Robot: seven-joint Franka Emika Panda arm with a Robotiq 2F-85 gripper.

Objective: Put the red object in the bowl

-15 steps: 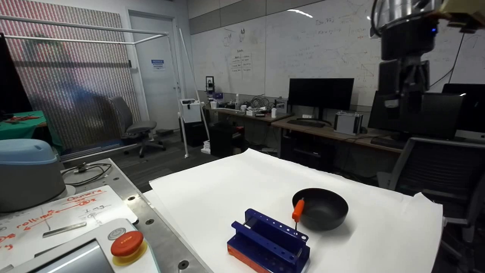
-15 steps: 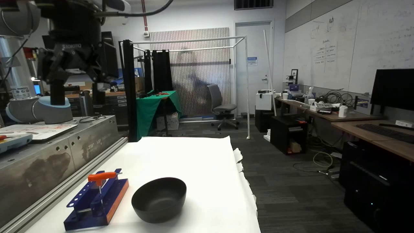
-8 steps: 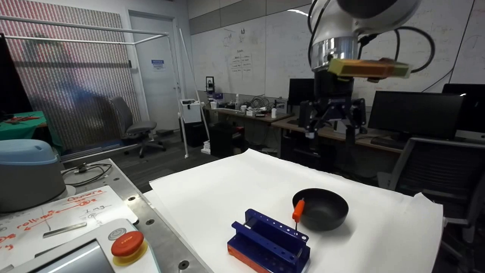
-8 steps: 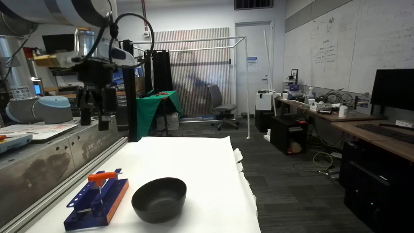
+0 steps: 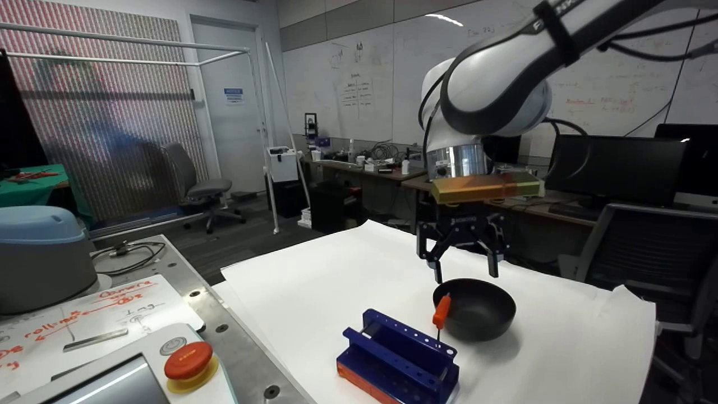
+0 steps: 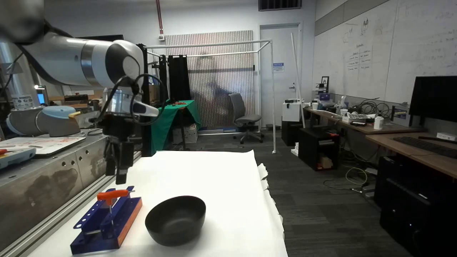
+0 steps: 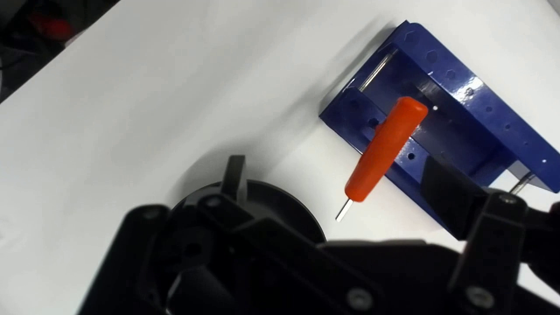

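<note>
Orange-red T-handled tool (image 7: pixel 386 148), its grip narrow and round-ended, stands with its thin metal shaft set down into one perforated rail of the blue slotted rack (image 5: pixel 392 359), near that rail's end; the grip lies crosswise on top, a short bright tip poking from one end of it. Just beside the rack, a strip of white showing between the two, a shallow round matte-black bowl (image 6: pixel 175 232) sits upright, with the tool outside it. Along the rack's lower side runs an orange-brown strip (image 6: pixel 131 219). Higher than the grip and apart from it hangs the black jointed two-fingered hand (image 5: pixel 465 276), its fingers spread wide. In the wrist view one finger (image 7: pixel 232 177) shows across the bowl's rim and the other across the rack, with the orange-red grip visible between them, lower down. Above the hand, a yellow-and-orange block (image 5: pixel 485 188) is fixed to the white-and-black robot arm (image 5: pixel 488 101). Rack and bowl both rest on a white-papered tabletop (image 6: pixel 228 192), and alongside it runs a grey metal bench (image 6: pixel 85 175). On the bench, in an exterior view, are a red mushroom-shaped button (image 5: pixel 188 360) on a pale control box and a white board with red handwriting (image 5: pixel 106 314). Farther off, in both exterior views, a grey office chair (image 6: pixel 244 118) stands near a ribbed, shiny panel (image 6: pixel 221 78).
</note>
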